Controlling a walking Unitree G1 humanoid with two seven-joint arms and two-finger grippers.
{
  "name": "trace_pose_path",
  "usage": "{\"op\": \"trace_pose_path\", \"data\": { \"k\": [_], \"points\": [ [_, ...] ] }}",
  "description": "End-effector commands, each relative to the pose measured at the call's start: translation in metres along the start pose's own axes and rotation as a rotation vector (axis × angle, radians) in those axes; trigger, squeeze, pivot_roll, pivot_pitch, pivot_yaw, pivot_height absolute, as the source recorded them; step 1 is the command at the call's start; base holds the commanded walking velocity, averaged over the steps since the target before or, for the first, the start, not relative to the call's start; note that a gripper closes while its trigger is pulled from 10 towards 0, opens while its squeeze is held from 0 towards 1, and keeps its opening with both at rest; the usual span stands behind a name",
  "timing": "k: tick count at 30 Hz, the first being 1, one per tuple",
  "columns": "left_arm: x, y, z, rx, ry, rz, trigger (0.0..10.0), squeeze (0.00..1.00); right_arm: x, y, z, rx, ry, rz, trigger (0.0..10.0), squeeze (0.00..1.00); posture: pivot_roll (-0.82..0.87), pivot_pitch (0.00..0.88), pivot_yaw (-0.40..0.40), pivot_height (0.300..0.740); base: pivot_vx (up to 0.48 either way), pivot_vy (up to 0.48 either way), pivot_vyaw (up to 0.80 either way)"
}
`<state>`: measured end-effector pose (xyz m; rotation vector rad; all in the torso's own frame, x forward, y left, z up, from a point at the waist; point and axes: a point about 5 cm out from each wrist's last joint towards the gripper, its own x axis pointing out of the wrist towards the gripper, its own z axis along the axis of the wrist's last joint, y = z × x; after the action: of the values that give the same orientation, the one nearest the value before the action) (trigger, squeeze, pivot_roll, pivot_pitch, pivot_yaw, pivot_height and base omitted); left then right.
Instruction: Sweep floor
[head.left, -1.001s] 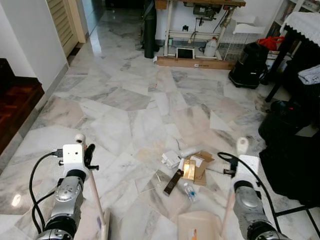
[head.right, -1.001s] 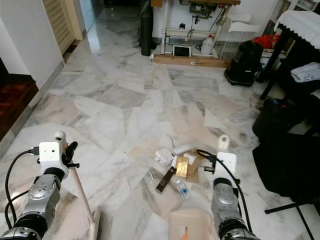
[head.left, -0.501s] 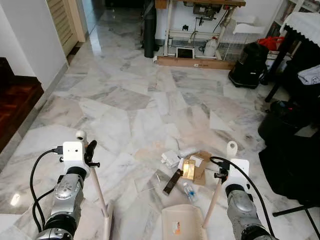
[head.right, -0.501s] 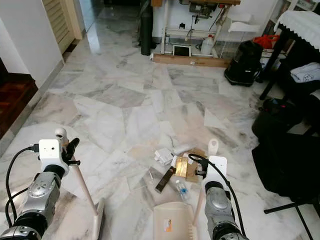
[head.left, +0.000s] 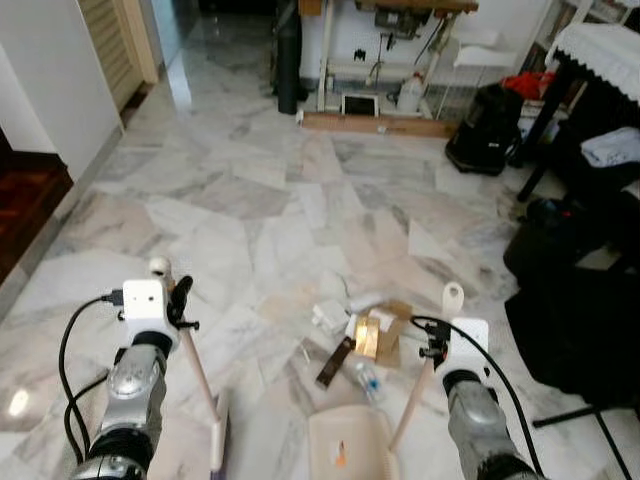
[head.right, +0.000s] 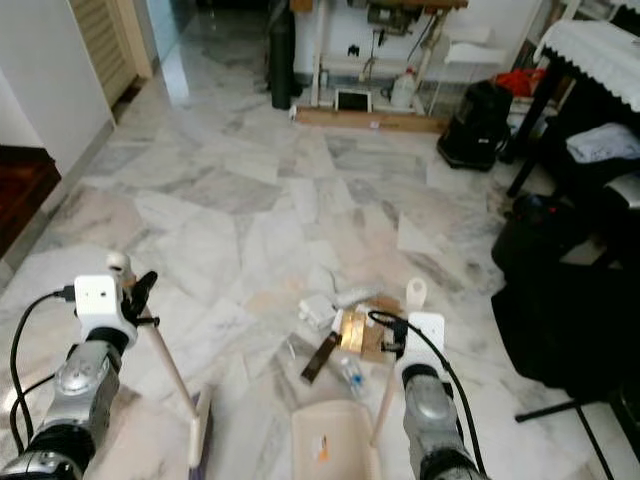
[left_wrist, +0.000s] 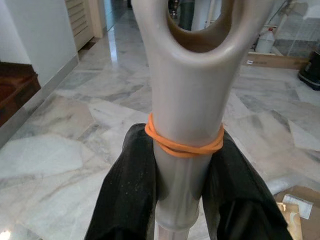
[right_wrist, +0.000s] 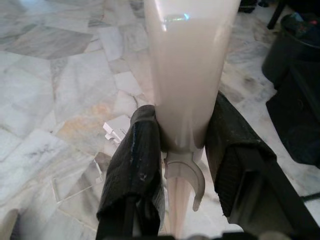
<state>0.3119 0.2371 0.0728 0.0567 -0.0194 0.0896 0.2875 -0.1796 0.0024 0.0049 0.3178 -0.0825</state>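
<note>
Marble floor (head.left: 250, 200): litter pile (head.left: 365, 335) of cardboard, paper, small bottle; dustpan (head.left: 345, 450) just beside; broom head (head.left: 217, 445) apart.

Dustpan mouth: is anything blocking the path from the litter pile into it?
Nothing visible does. The litter pile lies just beyond the dustpan, with bare marble floor between; the nearest piece, a small plastic bottle, is almost at its mouth.

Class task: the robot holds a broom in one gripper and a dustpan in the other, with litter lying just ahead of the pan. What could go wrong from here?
1. The litter is mixed: a flat cardboard piece, a dark stick, a small bottle. The bottle may roll past the dustpan.
2. The broom sits to the left of the pile; a sideways stroke could scatter pieces across the floor.
3. The black bags lie close on the right, so litter may slide under them.
</note>
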Motion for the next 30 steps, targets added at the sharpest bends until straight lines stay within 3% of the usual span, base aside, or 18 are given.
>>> {"op": "trace_pose_path", "data": {
  "k": [1, 20, 26, 30],
  "points": [
    [0.003, -0.001, 0.008, 0.000, -0.040, -0.001, 10.0, 0.00, -0.003, -0.003, -0.006, 0.004, 0.025, 0.001, 10.0, 0.00, 0.00, 0.043, -0.084, 0.740, 0.000, -0.304, 0.00],
    [0.006, -0.003, 0.011, 0.007, -0.054, 0.001, 10.0, 0.00, -0.006, 0.012, -0.012, 0.022, 0.050, 0.089, 10.0, 0.00, 0.00, 0.023, -0.085, 0.740, 0.000, -0.305, 0.00],
    [0.004, -0.003, 0.010, -0.004, -0.057, 0.008, 10.0, 0.00, -0.010, 0.016, -0.020, 0.018, 0.080, 0.096, 10.0, 0.00, 0.00, 0.007, -0.085, 0.740, 0.000, 0.000, 0.00],
    [0.004, -0.007, 0.008, -0.006, -0.045, -0.002, 10.0, 0.00, -0.014, 0.012, -0.032, 0.016, 0.156, 0.049, 10.0, 0.00, 0.00, 0.000, -0.078, 0.740, 0.000, 0.000, 0.00]
  ]
}}
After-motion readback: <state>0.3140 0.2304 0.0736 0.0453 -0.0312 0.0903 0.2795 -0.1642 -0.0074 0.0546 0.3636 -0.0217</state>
